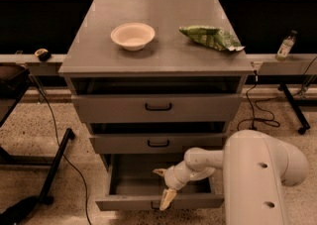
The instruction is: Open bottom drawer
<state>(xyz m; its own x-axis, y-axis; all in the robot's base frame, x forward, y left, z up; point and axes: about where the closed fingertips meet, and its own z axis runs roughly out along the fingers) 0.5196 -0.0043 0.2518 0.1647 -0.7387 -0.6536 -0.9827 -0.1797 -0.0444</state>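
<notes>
Pincer [163, 186] splayed — poised over bottom drawer [124, 202] front.

Floor [29, 135]: we record pale speckled terrazzo.
Cabinet [163, 13]: grey and flat-topped, standing at centre.
Rear panels [34, 26]: dark, either side of the cabinet.
Ledge [292, 65]: pale, running beneath the panels.
Cable [255, 115]: black, trailing over the floor right of the cabinet.
Stand leg [54, 164]: black, slanting, on the left.
Light: we note a warm, dim cast.
Gripper [164, 188]: low before the cabinet's foot.
</notes>
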